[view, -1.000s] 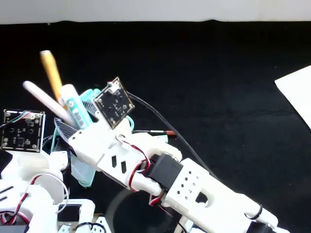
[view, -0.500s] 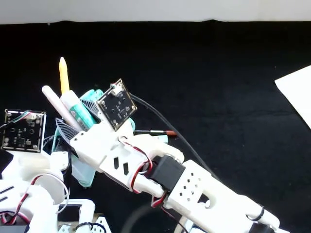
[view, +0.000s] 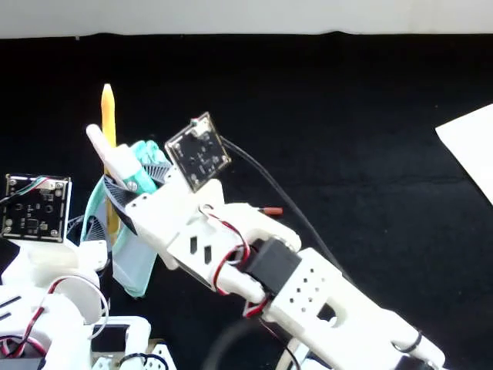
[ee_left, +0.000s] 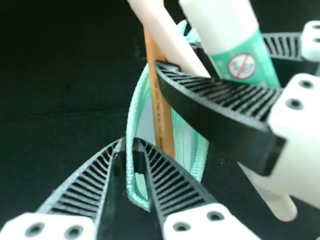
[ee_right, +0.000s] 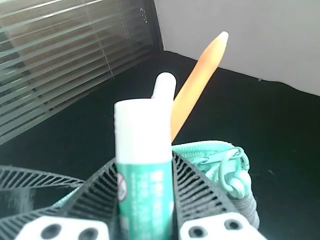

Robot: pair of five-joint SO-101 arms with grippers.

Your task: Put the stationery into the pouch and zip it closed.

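Observation:
The mint pouch [view: 132, 258] hangs open near the table's front left. My left gripper [ee_left: 129, 145] is shut on the pouch's rim [ee_left: 131, 165], holding the mouth open. My right gripper [ee_right: 142, 165] is shut on a white and teal glue stick [ee_right: 142, 165], tilted over the pouch's mouth. An orange pen [view: 107, 116] stands in the pouch with its tip sticking out, and a white pen [ee_right: 163, 86] is at my right gripper, right beside the glue stick [ee_left: 235, 47]. The right gripper's black finger [ee_left: 215, 107] crosses above the opening. The zip pull [ee_right: 235, 177] hangs at the pouch's end.
A thin red-tipped pen [view: 266, 210] lies on the black table by the right arm, partly hidden. A white sheet [view: 471, 148] lies at the right edge. A black cable [view: 269, 189] runs along the right arm. The table's back and middle are bare black cloth.
The orange pen stands more upright, and the white pen has moved right with my right gripper. My right gripper has shifted slightly towards the far side with the glue stick.

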